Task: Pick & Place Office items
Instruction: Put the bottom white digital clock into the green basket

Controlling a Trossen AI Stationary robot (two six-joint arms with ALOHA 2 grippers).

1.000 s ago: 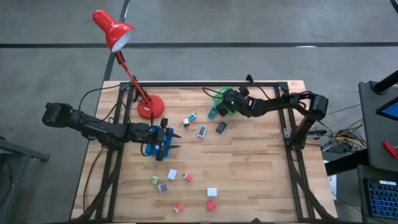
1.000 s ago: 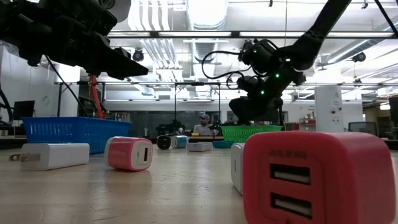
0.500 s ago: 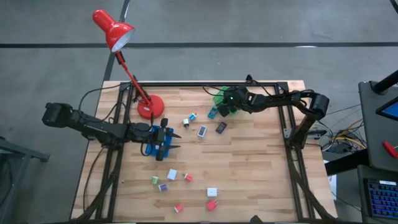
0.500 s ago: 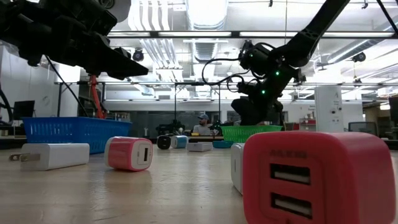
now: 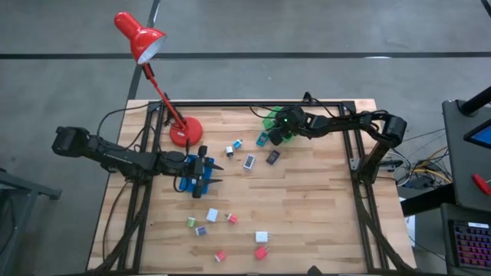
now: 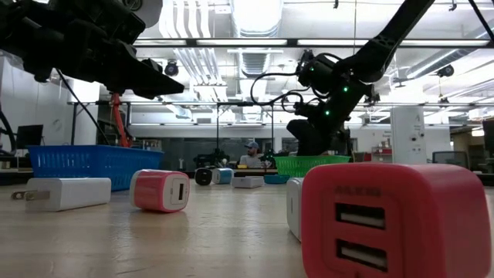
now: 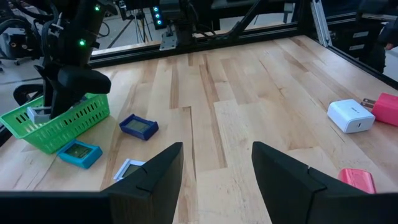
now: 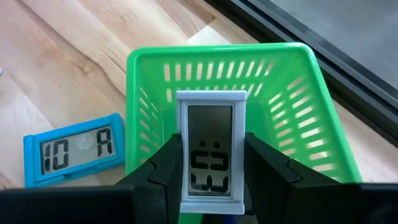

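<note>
From overhead I see my right gripper [image 5: 281, 126] over the green basket [image 5: 273, 121] at the table's far edge, while the left gripper [image 5: 209, 173] hangs above the blue tray [image 5: 187, 174], near the red desk lamp [image 5: 184, 132]. Small chargers and clocks lie scattered on the wood, some between the two arms, more toward the near edge.

At table level, a red USB charger [image 6: 397, 220] fills the foreground, with a pink charger [image 6: 160, 190] and a white plug adapter [image 6: 60, 194] further left.

My left wrist camera shows its fingers [image 7: 147, 180] parted, nothing between them, wood below; a dark blue clock [image 7: 138, 127] and a teal clock [image 7: 78, 153] lie beside the basket.

My right wrist camera shows the fingers clamped on a white digital clock [image 8: 210, 152], held upright above the basket's inside.
</note>
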